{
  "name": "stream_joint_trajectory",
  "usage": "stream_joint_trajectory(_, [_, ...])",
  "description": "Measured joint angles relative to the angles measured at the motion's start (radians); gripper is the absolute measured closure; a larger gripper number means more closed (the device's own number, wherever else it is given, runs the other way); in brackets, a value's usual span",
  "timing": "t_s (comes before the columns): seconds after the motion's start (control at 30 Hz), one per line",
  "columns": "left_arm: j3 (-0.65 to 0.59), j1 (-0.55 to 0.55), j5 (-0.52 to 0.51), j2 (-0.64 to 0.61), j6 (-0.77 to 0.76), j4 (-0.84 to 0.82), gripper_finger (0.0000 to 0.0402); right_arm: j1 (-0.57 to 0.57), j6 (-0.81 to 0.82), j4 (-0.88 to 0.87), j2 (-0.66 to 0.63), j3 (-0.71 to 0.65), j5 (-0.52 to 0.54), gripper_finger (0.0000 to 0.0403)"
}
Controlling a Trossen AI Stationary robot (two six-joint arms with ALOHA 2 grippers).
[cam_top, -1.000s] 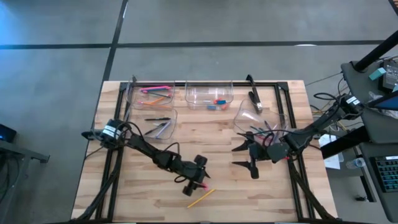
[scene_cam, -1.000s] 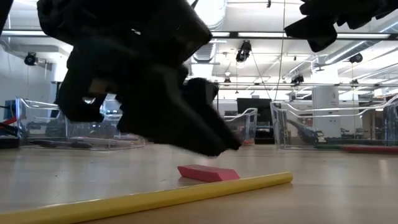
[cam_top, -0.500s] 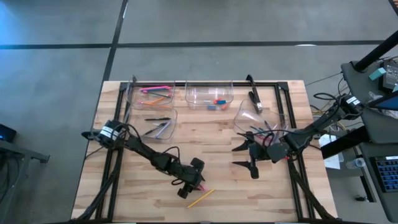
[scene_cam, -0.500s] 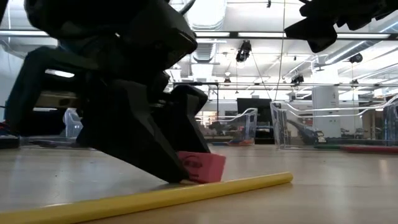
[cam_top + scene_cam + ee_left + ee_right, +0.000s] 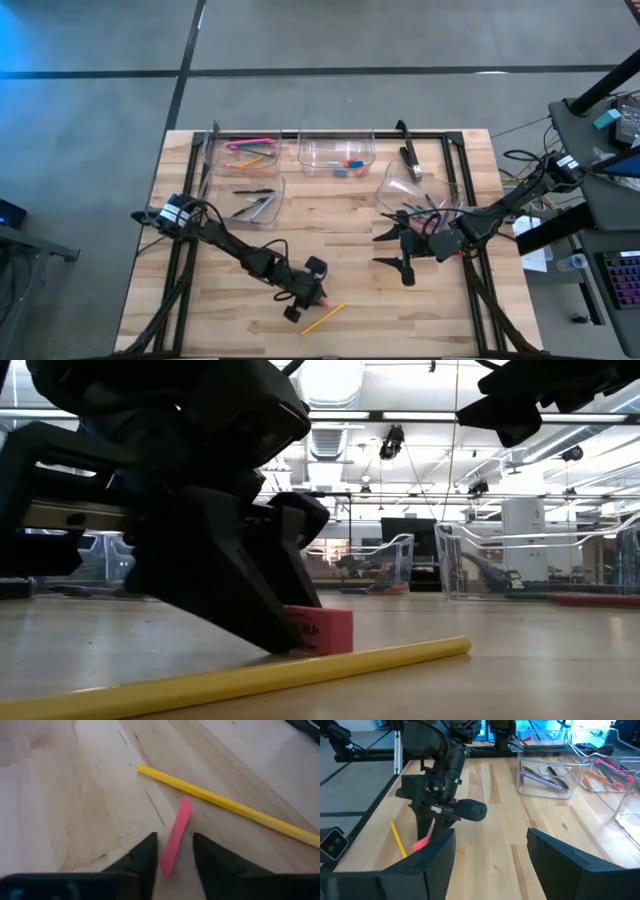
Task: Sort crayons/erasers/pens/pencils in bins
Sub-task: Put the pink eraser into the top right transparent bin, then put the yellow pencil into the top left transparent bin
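A pink eraser stands on its long edge on the table, next to a yellow pencil that lies flat. My left gripper is low over the table's near middle, open, with a finger on either side of the eraser. My right gripper hovers open over the table's right part, touching nothing. Far back stand a bin with pencils, a bin with pens and a bin with erasers. A fourth bin is near my right gripper. My left gripper comes slanting down from the table's left, its fingers lying along the eraser. One finger lies against the flat side of the eraser's end. Bare wood shows between the other finger and the eraser. The eraser's lower edge rests on the table.
The yellow pencil lies just nearer the table's near edge than the eraser. A black metal frame runs around the table. Bare wood lies between the two arms.
My left gripper has come down to the table and shifted a little toward the near-left, its fingers straddling the eraser. The eraser, flat on the table a second ago, has tipped up against a finger and now stands on its edge. The pencil has kept still.
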Motion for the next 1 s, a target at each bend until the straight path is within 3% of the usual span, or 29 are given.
stream_joint_trajectory(0.17, [0.007, 0.002, -0.036, -0.028, 0.004, -0.022, 0.0383, 0.000, 0.000, 0.000, 0.000, 0.000, 0.000, 0.0170])
stream_joint_trajectory(0.27, [0.028, 0.003, -0.139, -0.125, 0.076, -0.136, 0.0388, 0.000, 0.000, 0.001, 0.000, 0.000, 0.001, 0.0170])
stream_joint_trajectory(0.37, [0.066, 0.028, -0.361, -0.285, 0.212, -0.265, 0.0388, 0.000, -0.001, 0.009, 0.000, -0.001, 0.002, 0.0170])
stream_joint_trajectory(0.47, [0.049, 0.123, -0.482, -0.417, 0.293, -0.328, 0.0388, 0.000, -0.011, 0.009, 0.000, -0.001, 0.002, 0.0170])
stream_joint_trajectory(0.63, [0.017, 0.401, -0.446, -0.565, 0.316, -0.325, 0.0388, 0.000, -0.011, 0.008, 0.000, -0.001, 0.002, 0.0170])
stream_joint_trajectory(0.8, [0.020, 0.691, -0.173, -0.539, 0.307, -0.353, 0.0385, 0.000, -0.008, 0.010, 0.000, -0.001, 0.002, 0.0170])
stream_joint_trajectory(0.9, [0.048, 0.791, -0.061, -0.506, 0.257, -0.330, 0.0369, 0.000, 0.002, 0.013, 0.000, -0.001, 0.000, 0.0170])
stream_joint_trajectory(1.0, [0.062, 0.823, -0.059, -0.457, 0.253, -0.339, 0.0334, 0.000, 0.002, 0.014, 0.000, -0.001, -0.001, 0.0170])
